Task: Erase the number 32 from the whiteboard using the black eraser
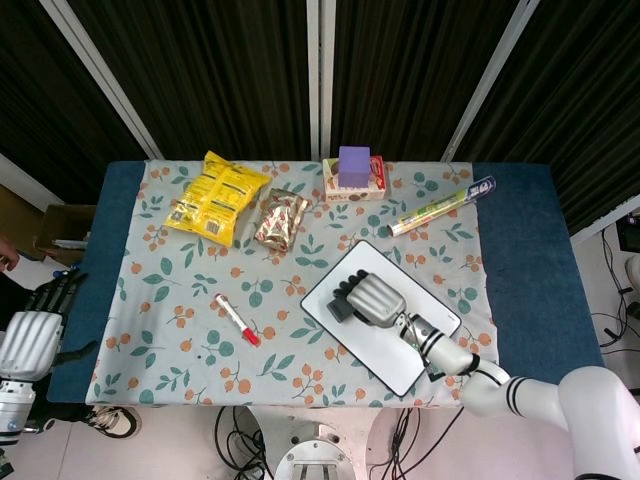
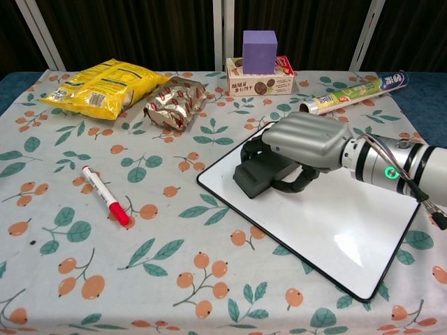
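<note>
Right hand: the right hand is clamped over the black eraser, fingers curled down around its top and far side, pressing it flat onto the whiteboard.
Eraser position: on the board's left portion, close to the left corner, in both the chest and head views.
Board surface: reads plain white everywhere that shows — no "32" visible on the exposed area; whether any ink sits under the hand or eraser, I cannot tell.
Left hand: the left hand hangs off the table's left edge, holding nothing; fingers look loosely apart, well away from the work.
Step in hand: wiping, by my reading — likely the closing passes, since no digits show.
How to do it well: keep the eraser's face flat and the pressure even; a tilted edge would streak rather than lift ink. Run overlapping strokes inside the black frame — don't ride off the corner onto the tablecloth. Nothing pins the board, so a hard push could slide it; moderate force looks wiser.
Nearby clutter: the red marker lies well to the left, the foil roll beyond the board's far edge; both are apart from the stroke path.
</note>
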